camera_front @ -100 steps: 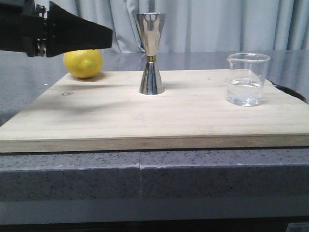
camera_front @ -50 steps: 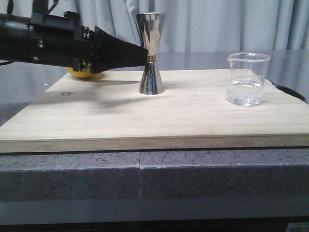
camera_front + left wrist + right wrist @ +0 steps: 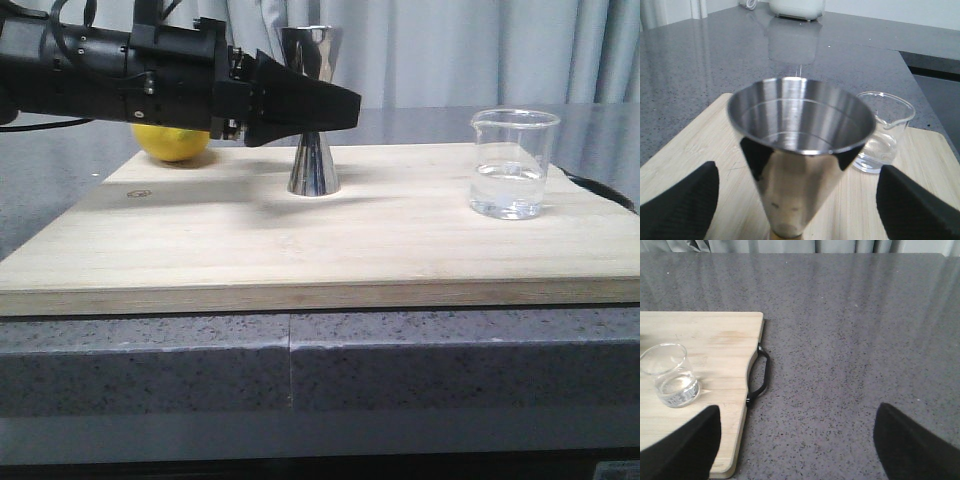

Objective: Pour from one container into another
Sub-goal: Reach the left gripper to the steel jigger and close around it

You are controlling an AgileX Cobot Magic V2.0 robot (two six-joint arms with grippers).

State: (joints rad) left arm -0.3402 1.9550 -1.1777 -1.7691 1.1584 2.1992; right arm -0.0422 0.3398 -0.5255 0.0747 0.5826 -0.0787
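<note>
The left arm point(image 3: 90, 75) is black all over. It looks like a thick, boxy tube made of blocky parts joined together. Thin black cables loop up from its top, and a small silver bit of metal shows where the arm meets the left gripper point(image 3: 345, 108). That gripper is black too and gets narrow like a wedge. Its fingers point(image 3: 677, 207) are dark, rounded and have a fine ribbed pattern. The right gripper point(image 3: 800, 450) has the same dark fingers point(image 3: 912, 445).

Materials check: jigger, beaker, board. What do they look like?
Jigger: polished metal, probably steel; mirror-like reflections, brushed-looking inside in the left wrist view.
Beaker: clear glass or possibly plastic; fully see-through, clear liquid inside.
Board: pale wood or bamboo, matte; visible grain strips.
</note>
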